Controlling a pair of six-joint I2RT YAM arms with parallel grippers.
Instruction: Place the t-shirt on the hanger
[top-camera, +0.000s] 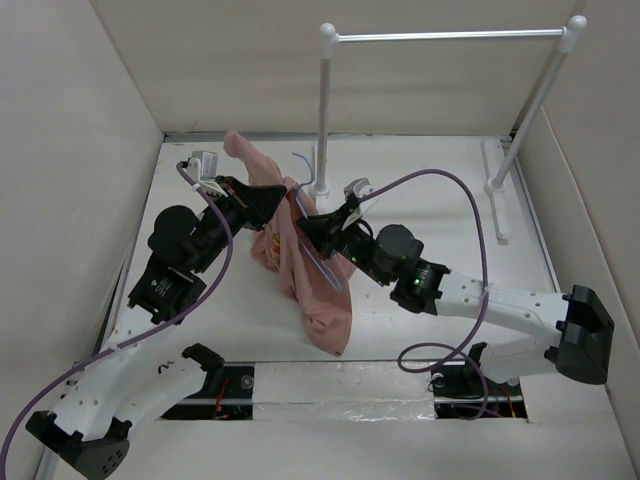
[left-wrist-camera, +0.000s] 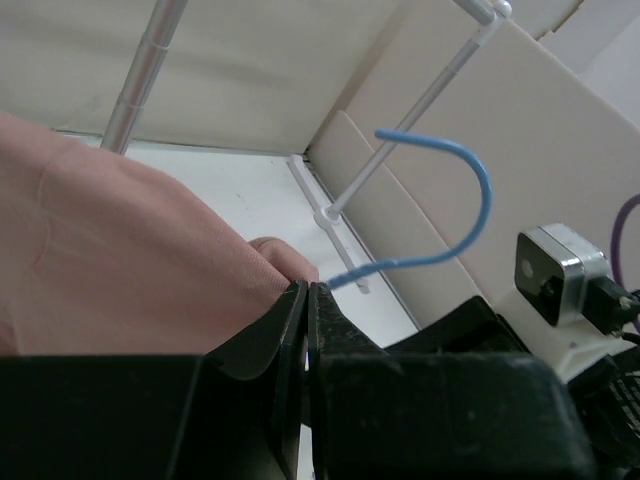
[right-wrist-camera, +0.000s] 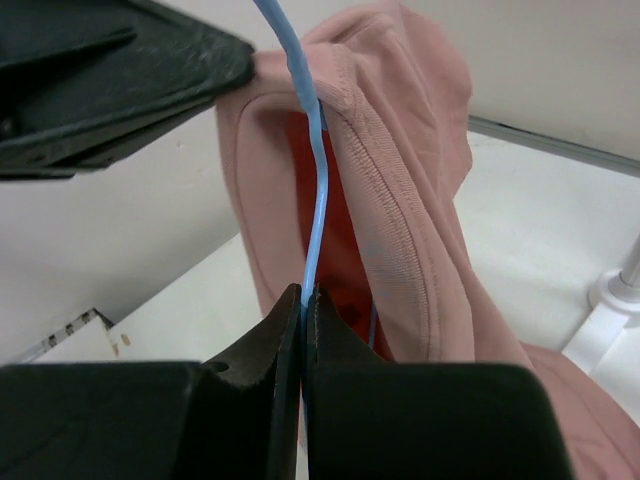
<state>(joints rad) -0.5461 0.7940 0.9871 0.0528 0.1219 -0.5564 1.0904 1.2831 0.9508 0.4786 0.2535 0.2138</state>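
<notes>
T-shirt sits mid-table in the top view, bunched and held up between the two arms. Upper end reaches toward 11 o'clock, lower end trails toward 6 o'clock near the front edge of the table. Cannot tell if that lower end rests on the surface. Left gripper comes in from 9 o'clock, right gripper from 3 o'clock. Their tips are close together at the upper part of the fabric.

Left wrist view: left gripper fingers pressed together, pink cloth pinched at the tips. Hanger wire comes out right beside those tips and curves up into the hook at 1 o'clock. Cannot tell whether the wire is caught in that pinch too. Right arm's wrist camera is near, at 3 o'clock.

Right wrist view: right gripper fingers pressed together on the pale-blue wire. Wire runs straight up toward 12 o'clock, across the neck opening, and crosses the collar just beside the left gripper's tips at 10 o'clock. Red print shows inside the opening, behind the wire. Most of the hanger's frame is hidden by fabric.

Rack, white posts and metal rail, stands at the back from 12 to 2 o'clock, apart from both grippers. The hook is near its left post base.
</notes>
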